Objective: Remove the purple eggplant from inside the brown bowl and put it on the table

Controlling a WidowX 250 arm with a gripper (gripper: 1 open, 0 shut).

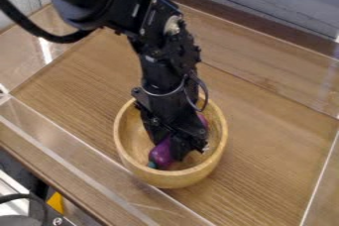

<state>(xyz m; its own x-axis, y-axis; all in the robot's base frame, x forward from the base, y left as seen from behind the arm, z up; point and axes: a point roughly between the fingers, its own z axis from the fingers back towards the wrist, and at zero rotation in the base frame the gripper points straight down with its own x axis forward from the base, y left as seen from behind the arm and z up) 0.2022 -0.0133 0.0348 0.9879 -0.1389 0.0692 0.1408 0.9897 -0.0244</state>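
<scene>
The brown bowl (123,139) stands on the table (79,81), midway across and toward the near side. My black gripper (169,149) points straight down into the bowl. Its fingers are shut on the purple eggplant (162,155), which shows as a glossy purple lump between the fingertips, low in the bowl. The gripper body hides most of the eggplant and the bowl's floor. I cannot tell whether the eggplant still rests on the bottom.
Clear acrylic walls (79,175) border the tabletop on all sides, and the near one runs close in front of the bowl. Bare wood lies to the left (73,91) and right (279,121) of the bowl. Black and yellow hardware (54,208) sits outside the near left corner.
</scene>
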